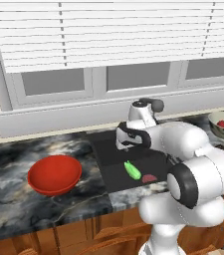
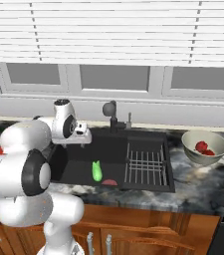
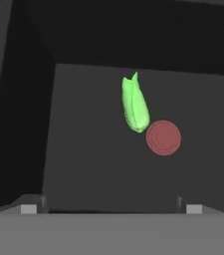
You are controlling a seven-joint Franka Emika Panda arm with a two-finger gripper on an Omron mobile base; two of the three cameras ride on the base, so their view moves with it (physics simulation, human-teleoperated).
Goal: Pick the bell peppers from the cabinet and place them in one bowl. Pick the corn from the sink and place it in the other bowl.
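We find both glossy red bell peppers [image 2: 204,148] in the pale grey-beige bowl [image 2: 192,153]; the corn step is in hand. The bright green oblong corn [image 3: 135,104] lies on the matte black sink [image 3: 83,164] floor, just beside a reddish-pink disc [image 3: 163,137]. The gripper [image 3: 111,208] hangs above, jaws wide, holding nothing. Next, we judge: descend, straddle the corn, then carry it to the bright red bowl [image 1: 54,174].

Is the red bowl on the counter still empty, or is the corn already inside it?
Empty. The red bowl shows only its bare inside, and the corn lies on the floor of the sink, beside a reddish-pink disc.
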